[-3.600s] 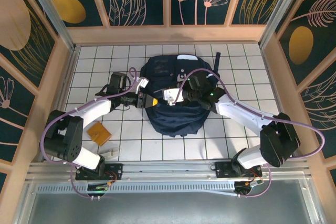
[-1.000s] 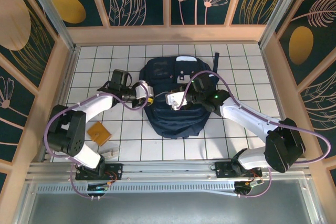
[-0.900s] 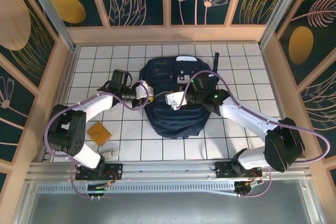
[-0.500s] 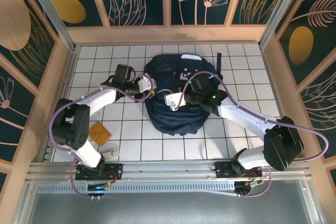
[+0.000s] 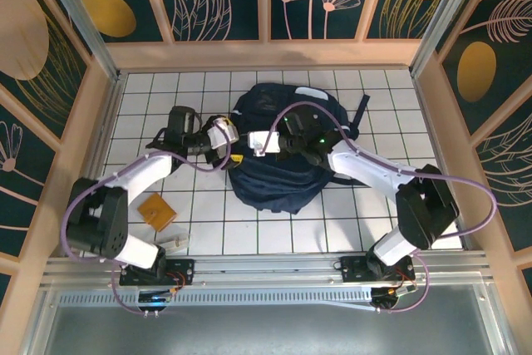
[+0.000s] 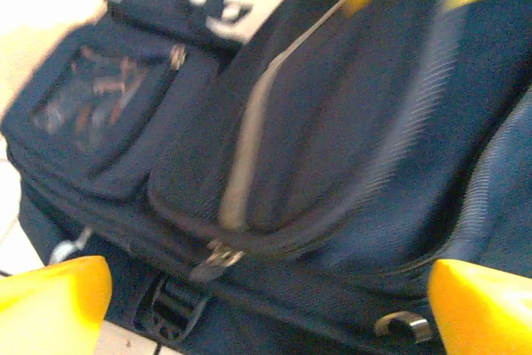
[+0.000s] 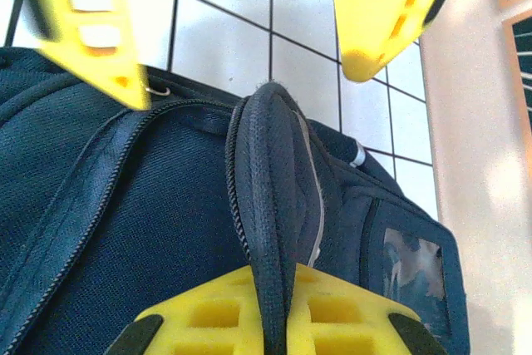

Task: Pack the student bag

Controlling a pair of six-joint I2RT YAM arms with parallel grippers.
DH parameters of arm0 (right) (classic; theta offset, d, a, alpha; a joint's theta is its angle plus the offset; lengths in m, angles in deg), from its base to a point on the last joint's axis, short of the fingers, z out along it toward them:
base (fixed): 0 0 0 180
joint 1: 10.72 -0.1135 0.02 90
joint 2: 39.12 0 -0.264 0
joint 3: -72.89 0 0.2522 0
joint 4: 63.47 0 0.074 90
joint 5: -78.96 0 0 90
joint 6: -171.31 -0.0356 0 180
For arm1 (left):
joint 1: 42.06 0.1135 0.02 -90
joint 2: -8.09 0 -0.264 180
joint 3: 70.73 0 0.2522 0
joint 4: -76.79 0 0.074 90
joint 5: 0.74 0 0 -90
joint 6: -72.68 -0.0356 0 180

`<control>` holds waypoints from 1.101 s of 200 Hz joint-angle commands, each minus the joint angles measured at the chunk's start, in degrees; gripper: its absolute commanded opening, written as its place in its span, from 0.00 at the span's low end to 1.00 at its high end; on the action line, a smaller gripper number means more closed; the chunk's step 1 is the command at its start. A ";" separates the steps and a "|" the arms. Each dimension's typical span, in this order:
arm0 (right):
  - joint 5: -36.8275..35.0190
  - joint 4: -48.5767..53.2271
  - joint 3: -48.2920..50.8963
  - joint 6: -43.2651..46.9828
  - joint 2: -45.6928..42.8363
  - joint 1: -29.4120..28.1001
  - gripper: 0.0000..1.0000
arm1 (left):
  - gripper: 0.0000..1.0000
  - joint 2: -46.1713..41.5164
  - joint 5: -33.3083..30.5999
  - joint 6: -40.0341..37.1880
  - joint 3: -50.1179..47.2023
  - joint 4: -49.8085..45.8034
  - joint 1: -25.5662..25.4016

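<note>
Pinching a raised fold of the bag (image 5: 278, 180), lying midway on the worktop (image 5: 150, 93), in the right hand (image 5: 261, 144); holding the left hand (image 5: 226, 137) spread wide just beside the bag's left edge.

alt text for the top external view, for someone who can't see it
A dark navy student bag lies in the middle of a white tiled table. The right claw is shut on the bag's fabric, and the left claw stands open just beside it.
</note>
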 commanded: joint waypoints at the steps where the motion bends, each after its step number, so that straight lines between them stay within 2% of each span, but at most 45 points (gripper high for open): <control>1: 5.39 -4.84 -3.27 -4.77 0.70 -0.16 0.00 | 0.99 -4.07 6.73 -0.21 -1.66 5.53 -0.70; 34: 9.95 -5.62 -2.40 -5.79 -0.58 -0.08 0.00 | 0.99 -4.31 3.85 1.07 -0.86 8.13 -2.75; 57: 13.90 -5.70 -0.92 -5.01 -2.52 -0.08 0.00 | 0.96 -1.85 2.88 -3.09 1.49 4.49 -3.35; 69: 14.66 -5.74 -0.32 -5.07 -3.16 0.00 0.00 | 0.87 -0.04 2.53 -6.44 3.24 0.87 -3.86; 79: 15.17 -5.66 0.24 -5.04 -3.71 0.00 0.00 | 0.72 1.11 2.12 -7.68 4.40 -0.58 -4.26; 94: 16.21 -6.14 1.38 -5.45 -4.23 0.00 0.00 | 0.56 1.64 1.97 -7.71 4.67 0.74 -4.71; 105: 16.36 -8.54 3.28 -7.78 -4.99 -0.08 0.16 | 0.39 1.24 2.36 -7.69 4.08 2.75 -4.87; 114: 16.21 -11.49 5.65 -10.44 -6.33 -0.07 0.35 | 0.15 0.95 1.89 -5.79 3.97 4.96 -4.80; 117: 16.00 -12.62 6.56 -11.25 -6.89 -0.15 0.60 | 0.06 0.98 1.13 -4.91 4.03 5.47 -4.81; 118: 15.92 -13.07 6.91 -11.64 -7.14 -0.20 0.65 | 0.03 0.96 0.91 -4.66 4.13 5.60 -4.81; 119: 15.88 -13.55 7.26 -11.97 -7.36 -0.23 0.81 | 0.00 0.95 0.66 -4.31 4.26 5.70 -4.85; 120: 15.81 -14.06 7.61 -12.35 -7.65 -0.24 0.90 | 0.00 0.99 0.28 -4.00 4.33 5.76 -4.87; 121: 15.78 -14.53 8.05 -12.72 -7.88 -0.25 0.95 | 0.00 1.01 -0.05 -3.72 4.40 5.83 -4.84; 125: 15.48 -16.44 9.56 -13.97 -8.97 -0.37 0.99 | 0.00 1.23 -1.16 -2.58 4.98 5.71 -4.81; 136: 13.39 -21.32 13.69 -17.19 -12.36 -1.34 0.99 | 0.00 2.24 -3.44 -1.11 7.31 3.84 -4.74; 162: -0.28 -24.47 18.25 -23.51 -19.07 -8.91 0.99 | 0.00 5.20 -4.58 4.13 12.90 0.89 -3.10; 170: -2.39 -22.01 18.54 -21.70 -19.92 -12.56 0.99 | 0.00 6.00 -4.37 6.84 13.93 1.52 -2.07; 180: -3.99 -16.96 18.34 -15.22 -19.91 -19.24 0.99 | 0.00 6.70 -3.71 9.70 14.85 2.60 -0.45; 192: -3.25 -14.65 18.82 -10.54 -18.41 -26.06 0.99 | 0.00 7.08 -3.64 12.05 15.65 3.77 0.86; 202: 1.96 -14.84 18.95 -10.37 -15.70 -28.21 0.99 | 0.00 7.27 -3.42 12.31 16.59 3.25 1.48; 212: 6.94 -17.83 17.46 -16.69 -11.59 -28.29 0.99 | 0.00 7.73 -3.40 12.82 17.57 2.29 1.95; 220: 7.48 -19.82 14.33 -23.73 -7.38 -28.19 0.99 | 0.00 8.26 -3.07 14.05 18.32 1.74 2.39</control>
